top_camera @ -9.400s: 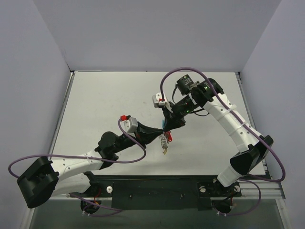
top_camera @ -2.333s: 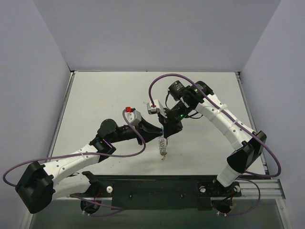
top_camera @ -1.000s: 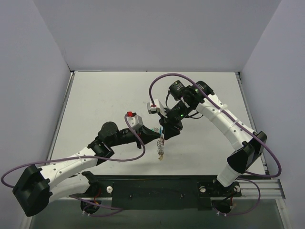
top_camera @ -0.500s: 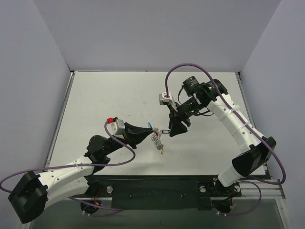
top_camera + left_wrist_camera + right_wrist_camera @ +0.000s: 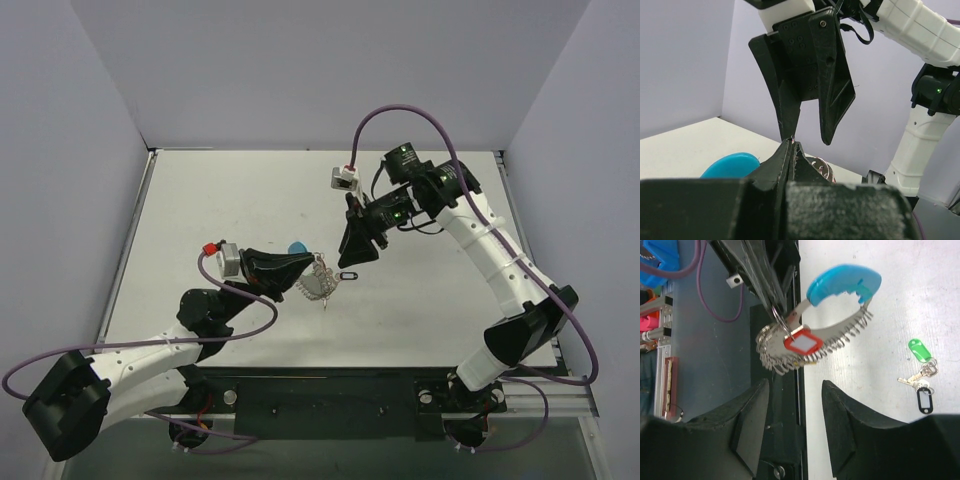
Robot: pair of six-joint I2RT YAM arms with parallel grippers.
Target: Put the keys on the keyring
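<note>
White surface [image 5: 220,200] below: left hand [image 5: 298,272] clamps the keyring [image 5: 840,335] aloft, red key [image 5: 802,344] already on. Right hand [image 5: 350,262], parted and empty, likely must next collect the green key [image 5: 919,351] and black key [image 5: 924,399], lying at the ring's four o'clock in the right wrist view.

Left gripper [image 5: 302,267] reaching rightward, jaws pressed together; right gripper [image 5: 349,262] angled down toward it, jaws parted, a clear gap between their tips.

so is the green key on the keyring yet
No, the green key lies on the table by the black key, apart from the keyring.
</note>
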